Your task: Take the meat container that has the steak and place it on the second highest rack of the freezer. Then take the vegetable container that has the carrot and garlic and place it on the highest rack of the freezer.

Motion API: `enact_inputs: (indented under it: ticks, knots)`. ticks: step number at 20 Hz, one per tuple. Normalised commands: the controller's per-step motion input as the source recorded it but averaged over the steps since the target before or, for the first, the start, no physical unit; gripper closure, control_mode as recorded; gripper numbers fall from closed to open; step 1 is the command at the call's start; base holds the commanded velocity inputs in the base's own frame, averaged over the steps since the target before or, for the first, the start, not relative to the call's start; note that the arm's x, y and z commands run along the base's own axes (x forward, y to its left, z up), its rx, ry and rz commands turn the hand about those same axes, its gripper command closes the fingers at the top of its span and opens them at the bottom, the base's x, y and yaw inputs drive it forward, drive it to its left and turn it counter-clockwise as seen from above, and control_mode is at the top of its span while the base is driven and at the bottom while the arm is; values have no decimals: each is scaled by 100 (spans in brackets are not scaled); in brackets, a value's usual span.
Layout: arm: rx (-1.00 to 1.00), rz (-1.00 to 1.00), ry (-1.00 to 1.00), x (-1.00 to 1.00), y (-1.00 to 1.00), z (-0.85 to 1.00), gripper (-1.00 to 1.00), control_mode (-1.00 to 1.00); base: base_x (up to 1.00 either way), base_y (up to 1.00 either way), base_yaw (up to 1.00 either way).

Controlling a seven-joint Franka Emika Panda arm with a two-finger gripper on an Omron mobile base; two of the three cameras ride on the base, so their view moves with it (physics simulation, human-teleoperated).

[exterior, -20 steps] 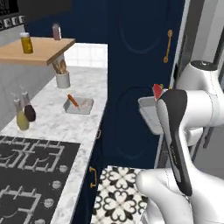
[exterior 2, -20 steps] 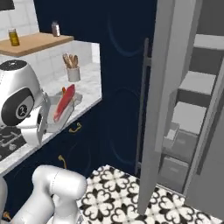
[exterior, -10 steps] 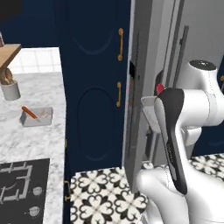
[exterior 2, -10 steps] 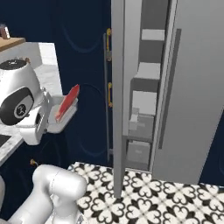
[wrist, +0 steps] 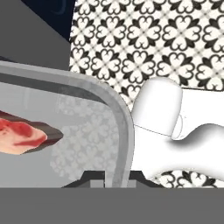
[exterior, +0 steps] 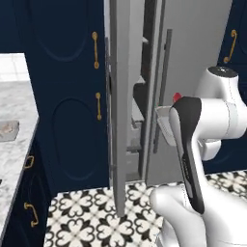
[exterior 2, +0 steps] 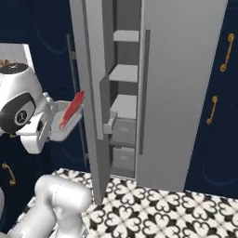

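A dark navy kitchen with gold-handled cabinets (exterior 2: 226, 46) and a black-and-white patterned floor (exterior 2: 176, 209) surrounds a tall grey freezer (exterior 2: 183, 88) whose door (exterior 2: 90, 102) stands ajar, showing pale-grey shelves (exterior 2: 124, 72) inside. The hand (wrist: 108, 177) is clamped shut on the rim of the meat container (wrist: 94, 131), a shallow light-grey tray held in the air on the white arm, with the red steak (wrist: 24, 135) lying in the tray just beyond the fingertips. Ahead of the hand, the container (exterior 2: 62, 125) hangs tilted in front of the freezer, still short of the open door, not yet on any rack, and a marble worktop (exterior: 14, 120) lies well off to the left.
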Motion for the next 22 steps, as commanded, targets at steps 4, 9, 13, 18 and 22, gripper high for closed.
enact_inputs:
  ticks: [4, 9, 13, 18, 22]
  knots:
    - [0, 0, 0, 0, 0, 0, 100, 100, 21, -71, 0]
    - [0, 0, 0, 0, 0, 0, 100, 100, 64, -69, 0]
    - [0, 0, 0, 0, 0, 0, 100, 100, 88, -61, 1]
    - [0, 0, 0, 0, 0, 0, 100, 100, 93, -16, 3]
    - [0, 0, 0, 0, 0, 0, 100, 100, 60, 14, 11]
